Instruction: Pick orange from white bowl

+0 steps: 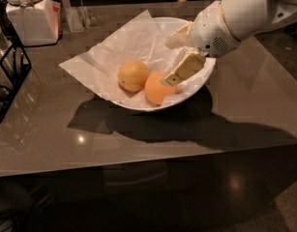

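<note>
With the pincer (pixel 166 63) spread inside the white bowl (pixel 200 82) near the tabletop's (pixel 245 115) far edge, 1 finger beside the orange (pixel 155 91) at the bowl's near rim, it should straddle that fruit squarely, clear of the paler fruit (pixel 133 75), before closing.

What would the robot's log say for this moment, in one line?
phase: reaching | pincer: open, inside white bowl, at the right of orange | orange: in bowl, not gripped | paler fruit: left of orange

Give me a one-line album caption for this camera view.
The robot's open gripper hangs in the white bowl, close to the orange lying beside a paler fruit.
</note>
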Tool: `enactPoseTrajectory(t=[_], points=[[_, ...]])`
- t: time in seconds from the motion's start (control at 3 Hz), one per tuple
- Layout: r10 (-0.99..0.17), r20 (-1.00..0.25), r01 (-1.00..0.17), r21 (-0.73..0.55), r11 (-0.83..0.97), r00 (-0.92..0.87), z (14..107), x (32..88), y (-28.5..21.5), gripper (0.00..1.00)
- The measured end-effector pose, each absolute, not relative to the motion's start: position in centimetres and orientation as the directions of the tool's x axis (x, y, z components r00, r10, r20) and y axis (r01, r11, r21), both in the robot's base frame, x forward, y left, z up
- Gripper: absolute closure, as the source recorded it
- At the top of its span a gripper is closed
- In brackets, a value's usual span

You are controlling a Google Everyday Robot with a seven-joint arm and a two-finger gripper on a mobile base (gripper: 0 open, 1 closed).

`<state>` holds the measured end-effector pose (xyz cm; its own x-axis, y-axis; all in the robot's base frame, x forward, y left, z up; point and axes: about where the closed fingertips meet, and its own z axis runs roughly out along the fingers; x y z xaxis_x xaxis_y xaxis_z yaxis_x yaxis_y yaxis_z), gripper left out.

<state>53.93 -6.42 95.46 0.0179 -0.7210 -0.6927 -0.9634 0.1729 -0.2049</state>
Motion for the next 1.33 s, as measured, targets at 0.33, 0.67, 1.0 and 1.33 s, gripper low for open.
enactPoseTrajectory(t=[0.33, 0.67, 1.0, 1.33], points=[[-0.691, -0.723, -0.974, -0.174, 0.146, 0.026, 94.0, 55.6, -4.8, 0.3], [-0.673, -0.739, -0.982, -0.139, 0.131, 0.015, 92.4, 56.5, -3.9, 0.27], [-0.65, -0.758, -0.983, -0.075, 0.165, -0.052, 90.4, 56.1, -4.4, 0.27], [-0.641, -0.76, -0.981, -0.019, 0.194, -0.112, 88.4, 55.6, -4.9, 0.26]])
